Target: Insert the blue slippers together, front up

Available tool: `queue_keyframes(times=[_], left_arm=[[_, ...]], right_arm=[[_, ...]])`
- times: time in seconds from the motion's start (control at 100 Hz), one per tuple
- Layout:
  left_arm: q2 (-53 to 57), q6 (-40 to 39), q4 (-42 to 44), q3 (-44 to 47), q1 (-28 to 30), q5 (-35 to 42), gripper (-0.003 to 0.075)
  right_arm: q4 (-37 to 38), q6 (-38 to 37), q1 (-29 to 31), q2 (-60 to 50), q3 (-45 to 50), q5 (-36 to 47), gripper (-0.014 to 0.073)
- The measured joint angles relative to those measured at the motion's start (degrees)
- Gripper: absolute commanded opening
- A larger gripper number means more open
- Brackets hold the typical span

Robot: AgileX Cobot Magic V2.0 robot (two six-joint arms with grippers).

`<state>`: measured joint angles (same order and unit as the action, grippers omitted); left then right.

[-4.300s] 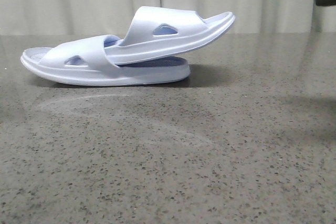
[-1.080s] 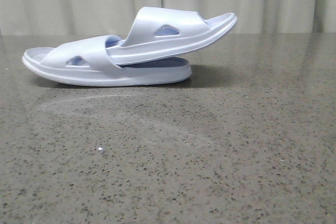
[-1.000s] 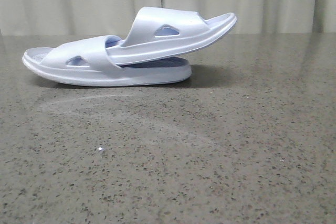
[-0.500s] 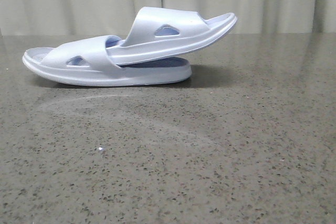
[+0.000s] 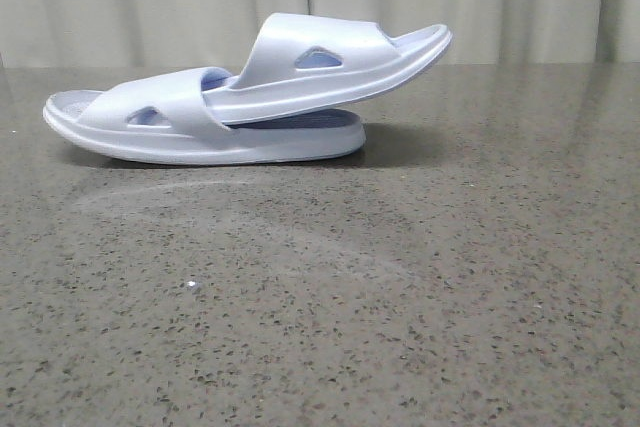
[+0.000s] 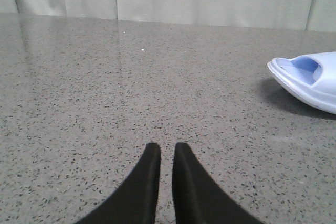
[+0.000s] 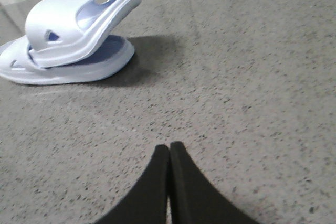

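Though nested, upper slipper [image 5: 330, 62] sits tilted, heel wedged under lower slipper [image 5: 190, 127] strap, toe overhanging; far on surface [image 5: 420, 297]. Left fingers [image 6: 161, 156] nearly closed, right fingers [image 7: 169, 153] clenched, both empty, well apart from pair. Risk: nudge springs upper out or slides pair.

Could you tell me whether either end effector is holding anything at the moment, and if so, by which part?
Nothing is held. The left end effector and right end effector are closed and empty, apart from the pale lavender-blue foam slide slippers.
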<state>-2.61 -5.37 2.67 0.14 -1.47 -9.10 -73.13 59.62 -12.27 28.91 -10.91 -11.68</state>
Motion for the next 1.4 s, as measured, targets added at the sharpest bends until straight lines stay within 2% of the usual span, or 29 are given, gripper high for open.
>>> queue_keyframes(times=[0.08,0.15,0.2,0.3,0.34,0.37,0.46,0.64,0.88,1.4], left_arm=[[0.00,0.00,0.00,0.00,0.00,0.00,0.0015],[0.00,0.00,0.00,0.00,0.00,0.00,0.0016],[0.00,0.00,0.00,0.00,0.00,0.00,0.0015],[0.00,0.00,0.00,0.00,0.00,0.00,0.0015],[0.00,0.00,0.00,0.00,0.00,0.00,0.0015],[0.00,0.00,0.00,0.00,0.00,0.00,0.0015],[0.00,0.00,0.00,0.00,0.00,0.00,0.0015],[0.00,0.00,0.00,0.00,0.00,0.00,0.0015],[0.00,0.00,0.00,0.00,0.00,0.00,0.0015],[0.00,0.00,0.00,0.00,0.00,0.00,0.0015]], right_arm=[[2.61,-0.29,0.00,-0.01,0.24,2.59,-0.0099],[11.02,-4.91,0.00,-0.23,0.24,4.05,-0.0099],[21.71,-12.45,0.16,-0.80,0.24,4.34,-0.0099],[43.68,-34.00,2.49,-2.92,0.35,4.08,-0.0099],[51.59,-40.30,4.10,-4.29,0.81,4.08,-0.0099],[55.59,-44.94,5.22,-5.28,1.29,4.08,-0.0099],[62.64,-50.51,8.32,-8.95,4.08,5.05,-0.0099],[67.48,-53.23,10.23,-17.74,11.46,8.60,-0.0099],[70.49,-53.58,10.91,-27.91,11.56,3.66,-0.0099],[70.88,-53.58,12.12,-29.49,11.56,2.89,-0.0099]])
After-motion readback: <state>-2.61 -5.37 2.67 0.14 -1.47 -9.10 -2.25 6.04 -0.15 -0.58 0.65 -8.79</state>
